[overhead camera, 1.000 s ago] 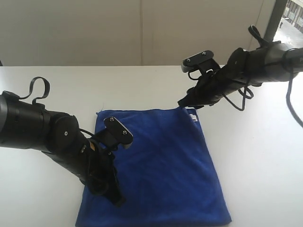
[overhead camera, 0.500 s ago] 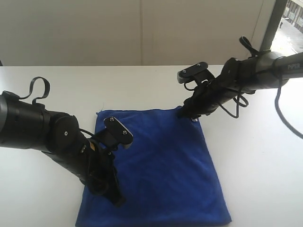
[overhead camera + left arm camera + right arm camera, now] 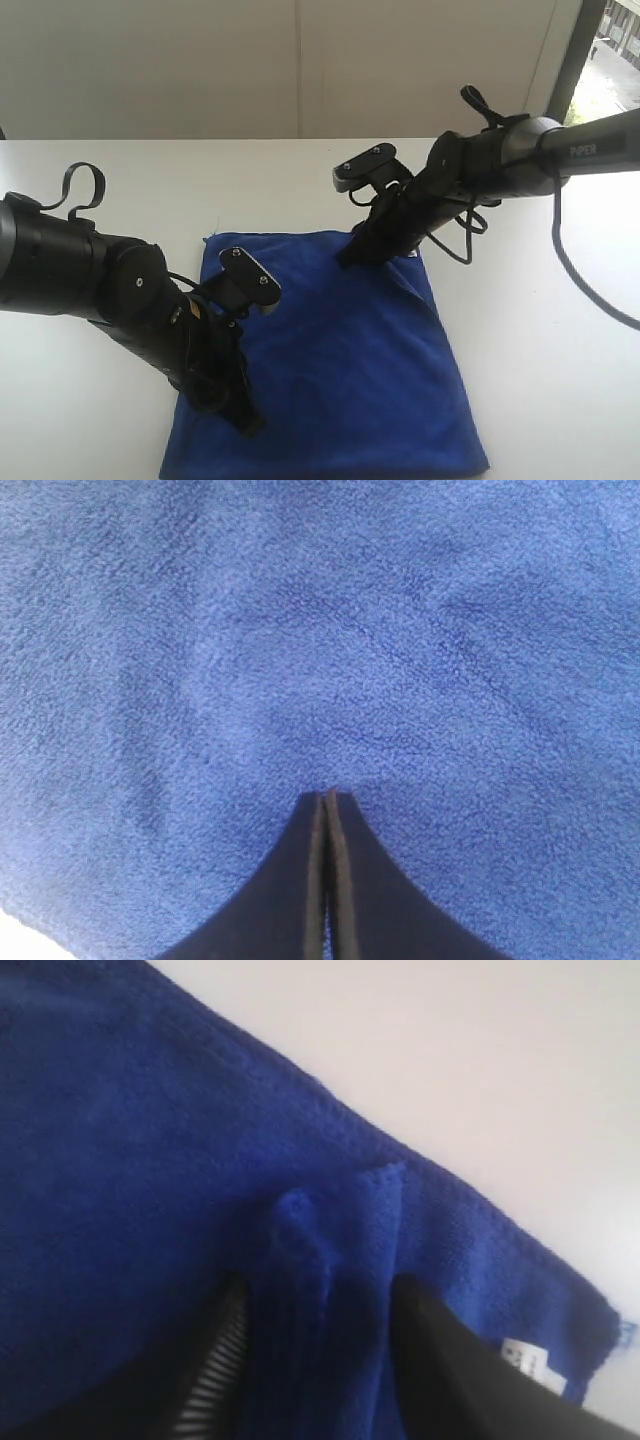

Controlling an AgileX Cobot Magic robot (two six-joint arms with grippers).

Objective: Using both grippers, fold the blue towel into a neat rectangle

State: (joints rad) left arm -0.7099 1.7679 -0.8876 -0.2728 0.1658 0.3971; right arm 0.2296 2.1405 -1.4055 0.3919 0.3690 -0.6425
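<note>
blue towel flat on table, long axis far-to-near | your left hand together, pressing its near-left part | your right hand apart, astride a ridge by the far-right corner, nearest that edge

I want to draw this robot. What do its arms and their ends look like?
Both arms are thick, rounded and black. The left arm has a black cable loop on top; the right arm trails thin black cables and bears small pale lettering. Each has a small dark box near the wrist. The left end effector and right end effector each have two slim black fingers.
</note>
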